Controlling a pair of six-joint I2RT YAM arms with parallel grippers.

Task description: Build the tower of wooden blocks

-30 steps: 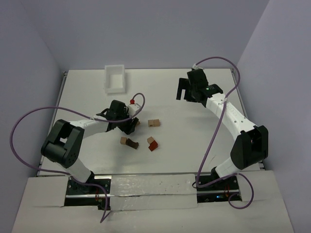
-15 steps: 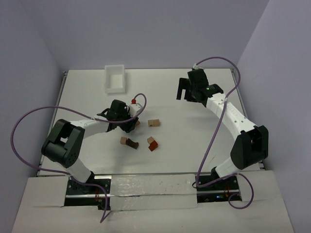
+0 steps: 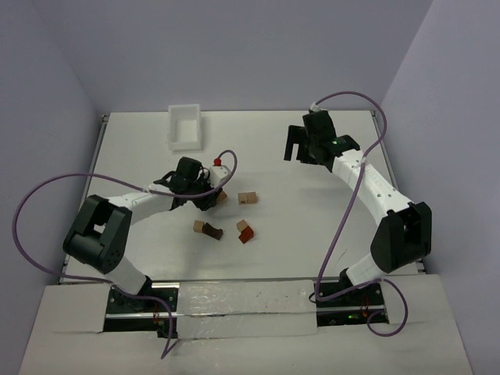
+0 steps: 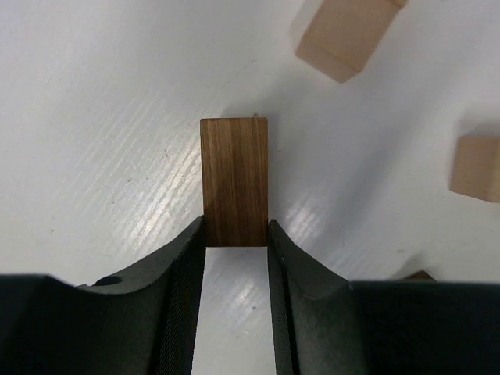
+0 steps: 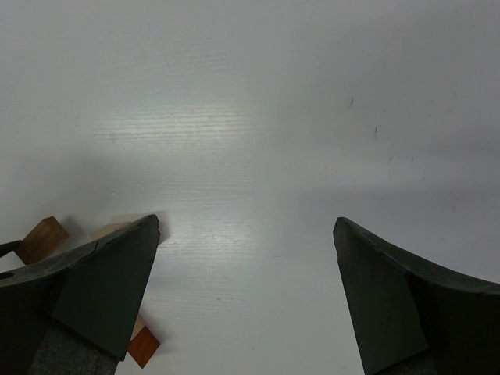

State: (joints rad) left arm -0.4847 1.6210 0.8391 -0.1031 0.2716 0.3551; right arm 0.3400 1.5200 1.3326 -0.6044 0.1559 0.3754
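Left claw pinches the near end of a brown block; right claw hangs spread wide over the worktop

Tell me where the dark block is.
In the left wrist view, the dark block is held just above the table, its near end pinched between the left fingers; a tan block lies beyond, right.

left hand has its gap filled by the dark brown block. a tan block ahead and a second tan block crowd one side, and the other side is bare tabletop. right hand, spread wide, hangs over open tabletop. white bin sits well apart.
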